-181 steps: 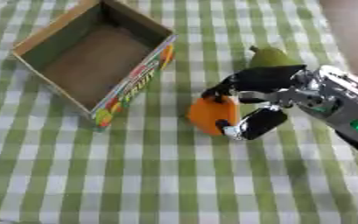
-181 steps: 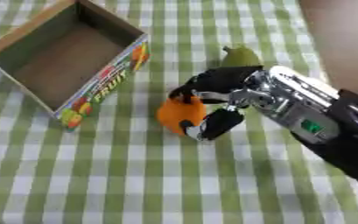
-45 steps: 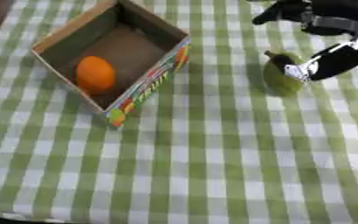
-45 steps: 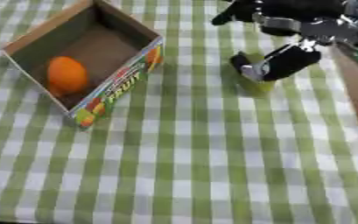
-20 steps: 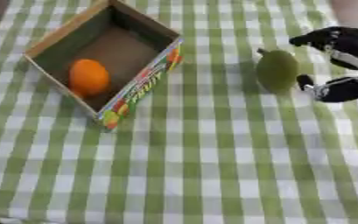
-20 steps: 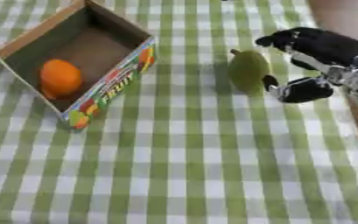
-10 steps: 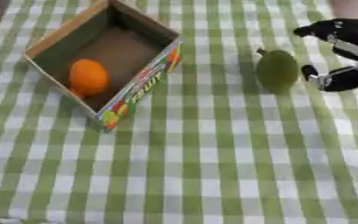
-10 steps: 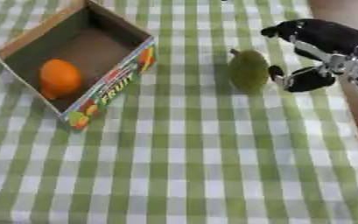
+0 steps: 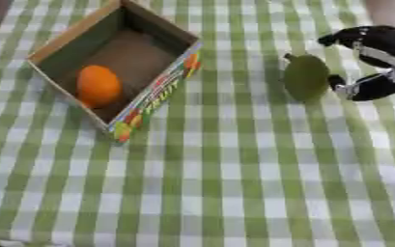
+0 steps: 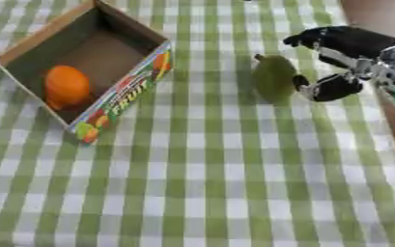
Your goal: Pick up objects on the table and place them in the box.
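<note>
At table's right edge — right hand (image 10: 340,58) spread wide beside pear (image 10: 273,77), orange (image 9: 98,85) boxed.

Table under a green-and-white checked cloth
The table (image 9: 234,193) carries a cardboard box (image 9: 154,103) at the far left, set askew, open side up, fruit printed on its near wall. A green pear (image 10: 273,77) lies on the cloth at the far right, well apart from the box
</note>
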Tool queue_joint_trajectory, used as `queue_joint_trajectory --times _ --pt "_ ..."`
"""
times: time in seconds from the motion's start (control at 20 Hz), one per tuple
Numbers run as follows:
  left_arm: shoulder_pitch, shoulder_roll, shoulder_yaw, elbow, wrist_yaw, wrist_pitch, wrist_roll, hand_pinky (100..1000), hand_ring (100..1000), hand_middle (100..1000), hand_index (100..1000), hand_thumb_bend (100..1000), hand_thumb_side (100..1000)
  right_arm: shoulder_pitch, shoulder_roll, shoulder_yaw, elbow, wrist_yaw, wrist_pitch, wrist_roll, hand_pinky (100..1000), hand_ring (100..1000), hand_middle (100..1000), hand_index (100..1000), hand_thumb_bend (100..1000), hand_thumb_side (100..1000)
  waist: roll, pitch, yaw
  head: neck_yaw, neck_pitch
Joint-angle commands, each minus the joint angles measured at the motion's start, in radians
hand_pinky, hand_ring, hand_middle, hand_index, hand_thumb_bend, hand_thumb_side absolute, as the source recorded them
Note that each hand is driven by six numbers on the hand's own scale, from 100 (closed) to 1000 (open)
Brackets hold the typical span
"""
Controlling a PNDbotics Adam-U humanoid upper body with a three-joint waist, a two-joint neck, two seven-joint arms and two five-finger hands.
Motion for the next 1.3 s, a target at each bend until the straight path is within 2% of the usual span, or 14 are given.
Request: queue_joint_trajectory --times 0.05,0.4,0.6,1.0,1.05,1.3 --pt "-0.011 0.020 0.003 -0.014 0.008 -0.001 -0.004 714 687 675 833 183 420 -0.022 -0.015 0.003 0.005 0.007 -0.008 0.011 1000 100 888 1000 100 300 0.001 -0.021 0.005 -0.003 -0.005" --pt "-0.013 0.018 -0.001 -0.014 0.017 -0.001 -0.008 712 684 673 833 178 424 -0.056 0.001 0.045 0.063 0.047 -0.041 0.059 1000 100 909 1000 116 358 -0.001 -0.021 0.014 -0.007 -0.007" --pt "-0.015 0.017 -0.002 -0.014 0.024 0.000 -0.010 710 682 672 832 176 425 -0.074 0.015 0.066 0.102 0.070 -0.066 0.077 1000 100 908 1000 105 355 -0.004 -0.020 0.019 -0.007 -0.007" --pt "-0.016 0.016 -0.002 -0.014 0.033 0.000 -0.012 706 680 671 831 176 425 -0.108 0.034 0.089 0.157 0.105 -0.101 0.095 994 100 915 1000 144 388 -0.005 -0.021 0.021 -0.007 -0.007" --pt "-0.017 0.016 -0.003 -0.014 0.034 0.000 -0.013 706 679 670 831 172 427 -0.110 0.035 0.094 0.161 0.110 -0.106 0.099 984 100 900 975 151 416 -0.006 -0.021 0.021 -0.007 -0.006" --pt "-0.017 0.016 -0.003 -0.014 0.038 0.002 -0.015 705 678 669 830 167 429 -0.121 0.039 0.104 0.168 0.116 -0.119 0.102 968 100 835 904 100 404 -0.006 -0.021 0.020 -0.006 -0.003"
